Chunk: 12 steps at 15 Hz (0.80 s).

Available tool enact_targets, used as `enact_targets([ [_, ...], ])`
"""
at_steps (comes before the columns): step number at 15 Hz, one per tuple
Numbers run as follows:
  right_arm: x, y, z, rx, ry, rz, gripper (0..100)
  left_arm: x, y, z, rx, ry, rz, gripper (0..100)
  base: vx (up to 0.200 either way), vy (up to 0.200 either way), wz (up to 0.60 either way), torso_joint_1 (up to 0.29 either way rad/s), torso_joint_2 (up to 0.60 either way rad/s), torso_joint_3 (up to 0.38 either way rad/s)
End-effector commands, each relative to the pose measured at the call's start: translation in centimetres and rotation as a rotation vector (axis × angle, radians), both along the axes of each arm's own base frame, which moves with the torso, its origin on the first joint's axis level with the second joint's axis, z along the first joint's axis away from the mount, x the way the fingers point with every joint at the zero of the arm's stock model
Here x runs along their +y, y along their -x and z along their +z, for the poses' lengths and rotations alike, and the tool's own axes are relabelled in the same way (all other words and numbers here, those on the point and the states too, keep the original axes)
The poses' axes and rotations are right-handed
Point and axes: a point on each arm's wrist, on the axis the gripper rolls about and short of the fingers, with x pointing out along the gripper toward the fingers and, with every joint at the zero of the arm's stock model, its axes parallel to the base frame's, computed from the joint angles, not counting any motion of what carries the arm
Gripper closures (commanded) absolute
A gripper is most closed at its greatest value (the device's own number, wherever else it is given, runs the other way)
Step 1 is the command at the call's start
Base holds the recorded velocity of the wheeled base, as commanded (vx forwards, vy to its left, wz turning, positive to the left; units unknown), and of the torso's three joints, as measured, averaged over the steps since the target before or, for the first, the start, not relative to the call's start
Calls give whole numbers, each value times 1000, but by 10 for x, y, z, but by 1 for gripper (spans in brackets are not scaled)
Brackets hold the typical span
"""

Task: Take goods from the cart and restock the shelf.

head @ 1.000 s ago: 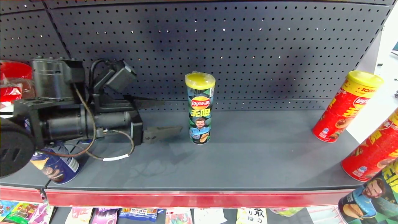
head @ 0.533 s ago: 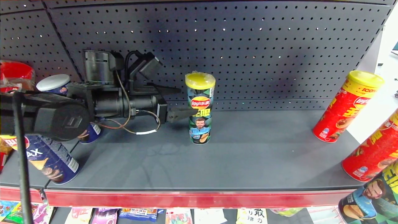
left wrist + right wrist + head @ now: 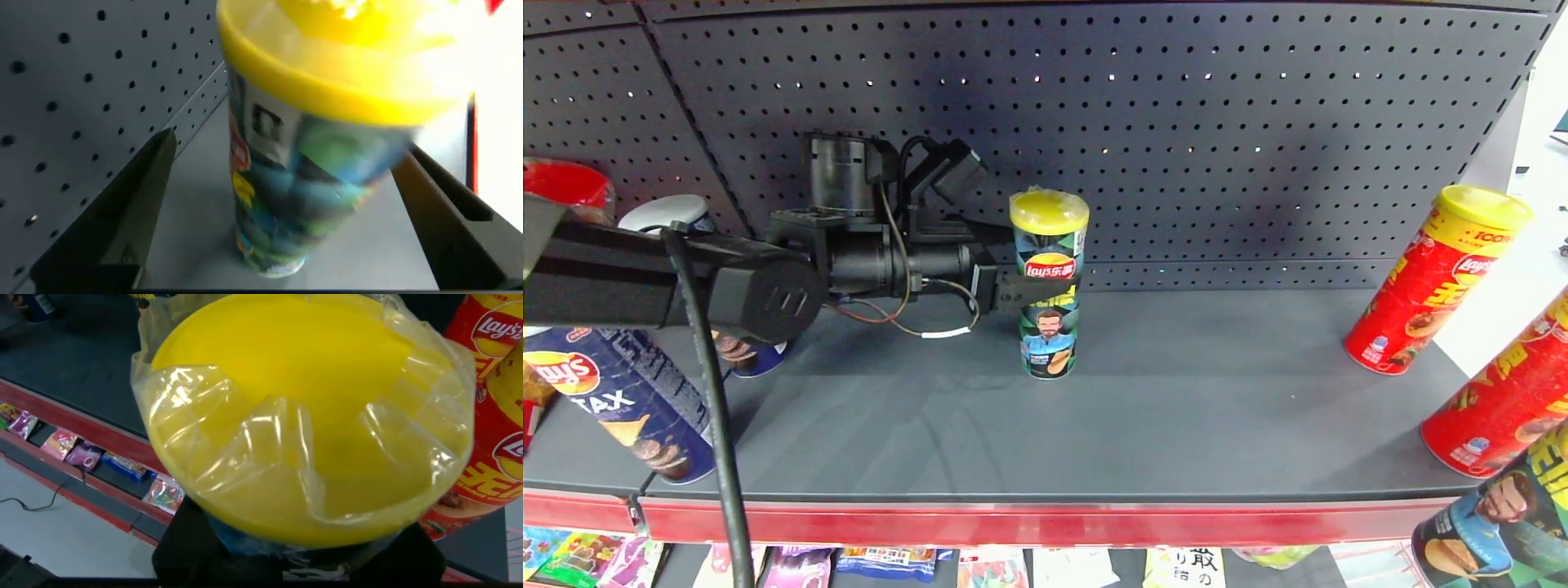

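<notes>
A: Left gripper [image 3: 1052, 282] is wide, straddling the green can [image 3: 1048, 339] at about mid-height. Its fingers [image 3: 122, 220] sit on either side of it. Wrist view shows a clear gap on the pegboard side.
B: Contact on the other side?
A: Can't tell. In head view the near finger crosses the front of the can.
B: Can position?
A: Upright on the shelf [image 3: 1176, 408], mid-width, set back near the pegboard [image 3: 1176, 122]. Yellow lid on.
B: Other arm?
A: Right gripper [image 3: 302, 559] is holding a second green can [image 3: 1499, 523], tilted, in front of the shelf's red lip at the right end. Its yellow lid has crinkled clear film over it.
B: Neighbours?
A: A red can [image 3: 1433, 282] at the right end and another red can [image 3: 1499, 400] nearer the front, both well apart from the straddled one. A blue can [image 3: 621, 408] at front left below the left arm, with a white-lidded can [image 3: 670, 214] behind it. Snack packets [image 3: 890, 562] on the level below.
</notes>
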Motion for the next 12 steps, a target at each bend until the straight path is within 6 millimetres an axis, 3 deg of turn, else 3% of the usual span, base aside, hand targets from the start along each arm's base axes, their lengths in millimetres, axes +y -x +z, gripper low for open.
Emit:
enact_targets([
  [1, 0, 0, 0, -2, 0, -1, 100, -6, -13, -7, 9, 0, -2, 0, 0, 0, 0, 0, 0, 0],
  [7, 0, 0, 0, 0, 1, -4, 100, -29, -19, -4, 37, 42, -41, 0, 0, 0, 0, 0, 0, 0],
  [8, 0, 0, 0, 1, 1, -4, 100, -30, -19, -6, 41, 40, -42, 100, 0, 0, 0, 0, 0, 0],
  [12, 0, 0, -1, 7, 2, -5, 100, -24, -7, -9, 68, 28, -47, 100, 0, 0, 0, 0, 0, 0],
])
